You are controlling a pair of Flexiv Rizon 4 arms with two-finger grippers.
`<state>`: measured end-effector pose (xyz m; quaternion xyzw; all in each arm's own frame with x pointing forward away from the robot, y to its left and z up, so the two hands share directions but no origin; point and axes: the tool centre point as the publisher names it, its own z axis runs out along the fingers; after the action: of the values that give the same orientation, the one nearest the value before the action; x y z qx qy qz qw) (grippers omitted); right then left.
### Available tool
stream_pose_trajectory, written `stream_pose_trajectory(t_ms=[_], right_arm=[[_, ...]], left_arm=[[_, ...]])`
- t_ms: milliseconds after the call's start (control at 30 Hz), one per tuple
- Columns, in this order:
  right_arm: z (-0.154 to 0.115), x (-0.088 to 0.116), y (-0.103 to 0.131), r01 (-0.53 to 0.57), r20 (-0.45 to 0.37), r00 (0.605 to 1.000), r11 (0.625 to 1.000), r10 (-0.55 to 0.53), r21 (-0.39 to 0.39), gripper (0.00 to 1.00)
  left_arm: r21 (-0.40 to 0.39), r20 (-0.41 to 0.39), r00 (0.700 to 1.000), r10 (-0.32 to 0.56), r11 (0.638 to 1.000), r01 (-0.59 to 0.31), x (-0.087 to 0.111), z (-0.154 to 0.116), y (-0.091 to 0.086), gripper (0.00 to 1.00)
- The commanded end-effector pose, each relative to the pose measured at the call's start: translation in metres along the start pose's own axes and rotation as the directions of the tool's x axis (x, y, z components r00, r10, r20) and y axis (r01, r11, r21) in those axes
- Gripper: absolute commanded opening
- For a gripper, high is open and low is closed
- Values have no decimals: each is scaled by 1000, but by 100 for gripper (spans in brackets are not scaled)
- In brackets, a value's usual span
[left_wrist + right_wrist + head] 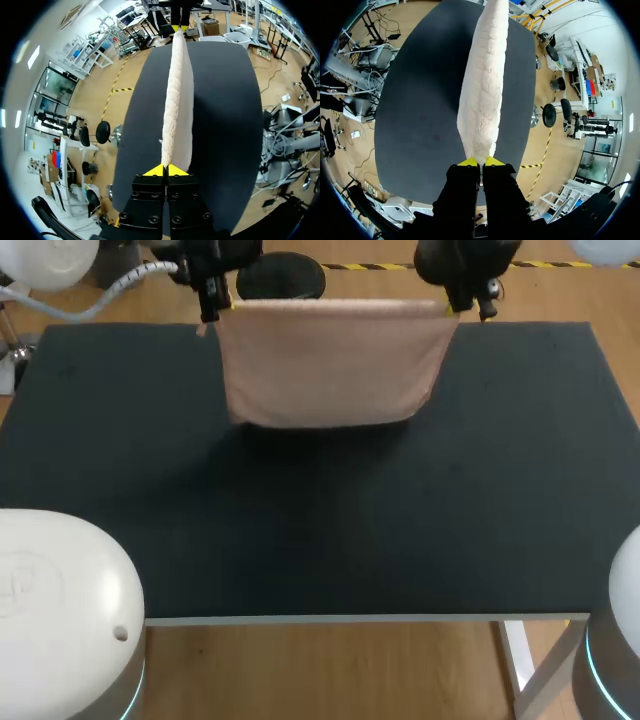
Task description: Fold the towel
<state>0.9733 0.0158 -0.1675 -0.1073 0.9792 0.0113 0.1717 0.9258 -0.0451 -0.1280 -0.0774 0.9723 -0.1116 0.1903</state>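
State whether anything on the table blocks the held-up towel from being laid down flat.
Nothing visible does. The towel hangs from the left gripper and right gripper, both shut on its upper edge, with only bare table below it.

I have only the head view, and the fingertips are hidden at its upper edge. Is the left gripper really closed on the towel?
Observer: Yes. In the left wrist view the left gripper has both yellow tips pressed on a corner of the towel.
Operator: And the other arm?
Observer: The same. The right gripper pinches its corner between both tips.
Operator: Does the held edge sag between them?
Observer: No. Seen from the left wrist, it runs straight to the right gripper, above the table.
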Motion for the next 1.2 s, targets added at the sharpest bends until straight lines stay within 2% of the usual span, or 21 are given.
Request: stream_pose_trajectory(t_ms=[33, 67, 133, 167, 300, 533, 700, 833, 967, 1000, 1033, 1067, 1200], right_arm=[[36, -5, -1, -22, -29, 999, 1000, 22, 21, 0], [46, -5, -1, -39, -28, 999, 999, 39, 25, 0], [64, -6, -2, -57, -50, 997, 998, 59, 29, 0], [73, -6, -2, -64, -47, 997, 997, 66, 43, 0], [109, -3, -4, -121, -71, 989, 990, 126, 75, 0], [155, 1, -4, -156, -115, 979, 981, 170, 118, 0], [179, 4, -4, -146, -164, 972, 978, 170, 148, 0], [195, 6, -6, -149, -198, 963, 973, 183, 177, 0], [203, 6, -8, -180, -200, 956, 967, 215, 179, 0], [203, 5, -8, -189, -198, 955, 967, 221, 169, 0], [203, 4, -9, -202, -189, 954, 965, 233, 169, 100], [201, 3, -9, -199, -184, 957, 968, 226, 154, 100], [186, -2, -11, -200, -127, 968, 972, 215, 119, 100]], left_arm=[[-51, -47, 998, -29, 998, 27, -5, 38, 1, 0], [-51, -76, 995, -59, 997, 55, -5, 48, 4, 0], [-113, -87, 993, -76, 991, 65, -4, 65, 9, 0], [-108, -103, 990, -96, 991, 85, -3, 72, 11, 0], [-172, -153, 982, -111, 982, 84, 0, 105, 16, 0], [-214, -191, 967, -170, 968, 128, -5, 148, 28, 0], [-270, -228, 950, -213, 951, 148, -4, 169, 37, 0], [-318, -268, 940, -213, 940, 122, 3, 183, 40, 0], [-333, -276, 937, -212, 936, 114, 3, 196, 41, 0], [-312, -274, 939, -207, 943, 117, 1, 198, 41, 0], [-279, -286, 939, -191, 954, 110, 0, 199, 41, 27], [-267, -283, 942, -178, 958, 101, -2, 200, 41, 100], [-169, -260, 955, -145, 980, 103, -10, 190, 42, 100]])
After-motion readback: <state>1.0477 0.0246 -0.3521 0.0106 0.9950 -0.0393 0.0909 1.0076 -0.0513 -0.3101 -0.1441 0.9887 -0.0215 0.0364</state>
